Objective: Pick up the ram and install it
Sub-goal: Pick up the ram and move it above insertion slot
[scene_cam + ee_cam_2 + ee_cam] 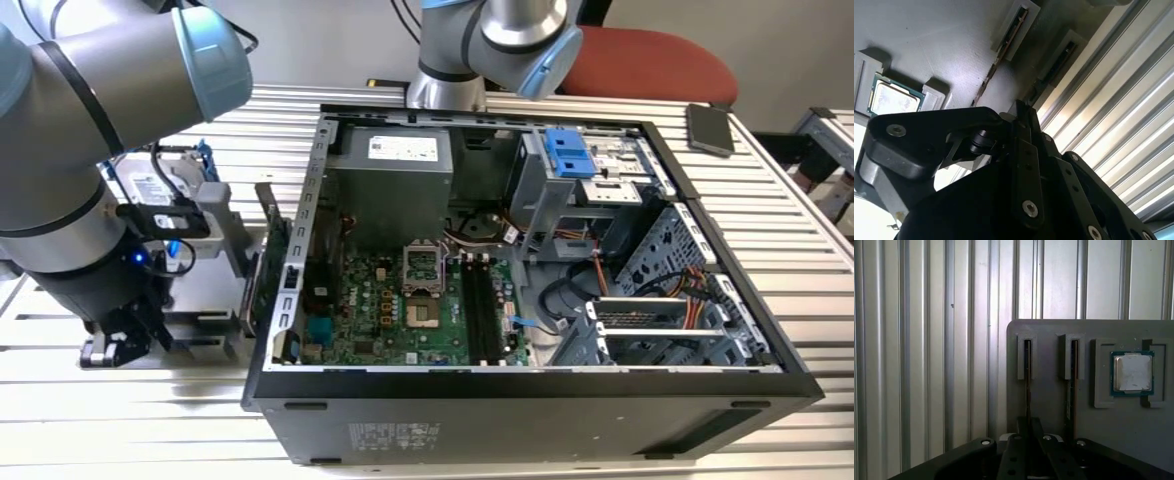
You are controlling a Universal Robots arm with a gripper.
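Gripper [1029, 424] is seen at the ram [1027, 385]; it's closed. Ram's judged light, stiff, breakable: best held mid, by flat sides.

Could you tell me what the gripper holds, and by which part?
Cannot tell; the gripper sits over the exposed edge of the thin dark ram stick.

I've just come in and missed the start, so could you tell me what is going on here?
The robot arm's gripper is down at a grey holder beside the open computer case, lined up on the ram standing on edge in one slot. The ram is not yet lifted out. A processor chip lies in the same holder.
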